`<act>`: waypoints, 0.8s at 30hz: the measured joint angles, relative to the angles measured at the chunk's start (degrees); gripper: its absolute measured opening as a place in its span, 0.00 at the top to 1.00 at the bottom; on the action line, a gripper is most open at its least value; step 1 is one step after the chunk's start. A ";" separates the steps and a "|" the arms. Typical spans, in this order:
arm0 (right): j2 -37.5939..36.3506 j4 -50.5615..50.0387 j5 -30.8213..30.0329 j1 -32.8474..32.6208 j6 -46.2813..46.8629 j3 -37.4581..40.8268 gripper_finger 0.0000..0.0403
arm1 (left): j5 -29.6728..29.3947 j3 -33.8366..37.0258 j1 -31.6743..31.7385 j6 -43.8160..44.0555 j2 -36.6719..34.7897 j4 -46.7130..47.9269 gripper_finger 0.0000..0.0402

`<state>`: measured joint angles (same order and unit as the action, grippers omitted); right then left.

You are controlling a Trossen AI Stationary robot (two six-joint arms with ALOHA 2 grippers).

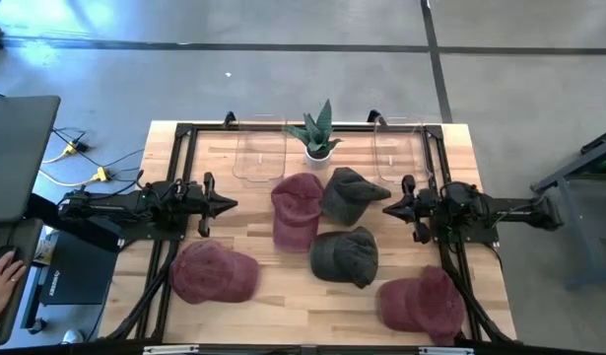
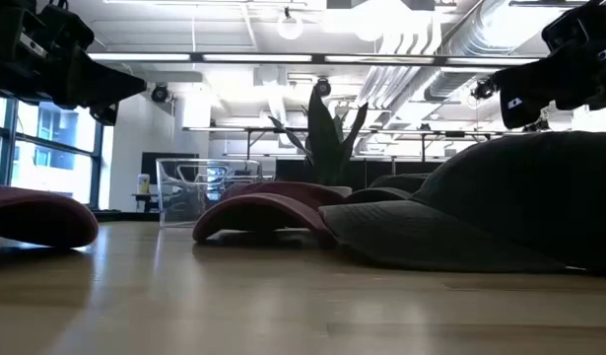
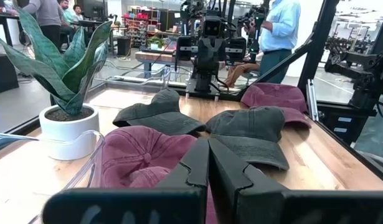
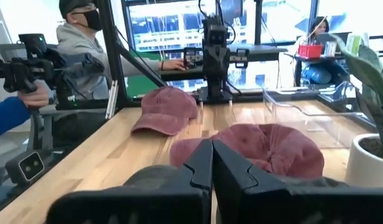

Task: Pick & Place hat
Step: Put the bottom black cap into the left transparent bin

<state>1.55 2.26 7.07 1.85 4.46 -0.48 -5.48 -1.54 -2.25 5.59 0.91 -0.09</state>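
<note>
Nearest to the low camera lies a dark grey cloth cap (image 2: 480, 212), which fills the right side of that view and rests on the light wooden tabletop (image 1: 283, 286). Behind it in that view is a faded red cloth cap (image 2: 268, 212), and one more red cap (image 2: 36, 217) shows at the left edge.

From above, five caps lie on the tabletop. The red cap in the middle (image 1: 296, 207) touches a dark grey cap (image 1: 350, 193) beside the plant. The dark grey cap in the centre (image 1: 344, 254) lies just below these two in the picture. A red cap at the front left (image 1: 212, 273) and a red cap at the front right (image 1: 423, 303) lie apart from the group.

A green plant with pointed leaves in a white pot (image 1: 319, 136) stands at the far edge, between two clear plastic boxes, the left clear box (image 1: 260, 151) and the right clear box (image 1: 398, 150).

The left end effector (image 1: 227, 205) hangs above the tabletop at the left side, pointing to the centre, and its fingers (image 3: 194, 168) are pressed together on nothing. The right end effector (image 1: 391, 208) hangs at the right side, near the grey cap beside the plant, and its fingers (image 4: 202, 165) are also together, holding nothing.

A person's hand (image 1: 1, 271) rests at the left edge, beside the tabletop.
</note>
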 joint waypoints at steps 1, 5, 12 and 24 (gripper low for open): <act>-0.37 0.00 0.01 0.00 -0.02 0.01 1.00 | 0.00 0.00 -0.02 0.57 -0.02 0.01 1.00; -1.37 -0.08 -0.02 0.00 -0.45 0.01 1.00 | -0.01 0.00 -0.01 1.08 0.00 0.05 1.00; -1.43 -0.30 -0.57 0.00 -0.88 0.01 1.00 | -0.02 0.00 -0.01 1.77 -0.02 0.08 1.00; 6.51 -2.22 -7.92 -2.26 16.31 -3.60 1.00 | -0.70 0.00 -0.01 5.11 -0.01 -0.12 1.00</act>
<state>8.06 0.04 -0.85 -0.41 20.77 -4.09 -6.17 -1.54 -2.26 10.70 0.90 -0.20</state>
